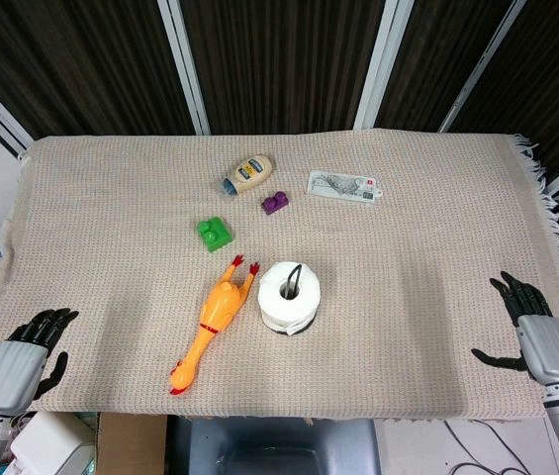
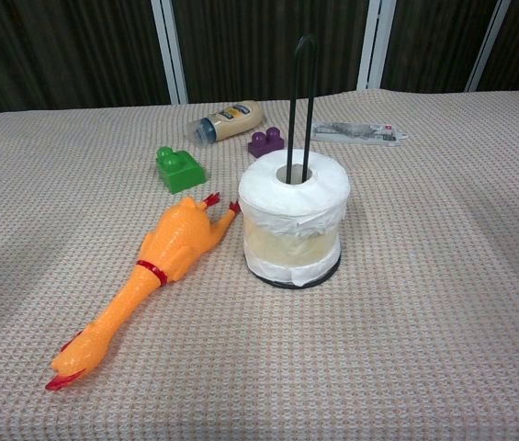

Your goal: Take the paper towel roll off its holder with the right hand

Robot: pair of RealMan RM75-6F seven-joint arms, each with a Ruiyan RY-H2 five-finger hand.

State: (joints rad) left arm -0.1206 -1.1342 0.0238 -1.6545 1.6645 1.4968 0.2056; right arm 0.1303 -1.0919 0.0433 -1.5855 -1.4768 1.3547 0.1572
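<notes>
A white paper towel roll [image 1: 289, 297] [image 2: 294, 219] stands upright on a holder with a black base and a tall black hooked rod [image 2: 298, 101] through its core, near the table's middle front. My right hand [image 1: 531, 334] hovers above the table's right front edge, far right of the roll, fingers spread and holding nothing. At the left front corner my left hand [image 1: 24, 358] hovers with its fingers loosely bent and nothing in it. Neither hand shows in the chest view.
A rubber chicken [image 1: 212, 322] [image 2: 144, 280] lies just left of the roll, its feet near it. Behind are a green block [image 1: 214, 234], a purple block [image 1: 276, 204], a mayonnaise bottle [image 1: 248, 175] on its side and a flat packet [image 1: 344, 187]. A beige woven cloth [image 1: 418, 287] covers the table.
</notes>
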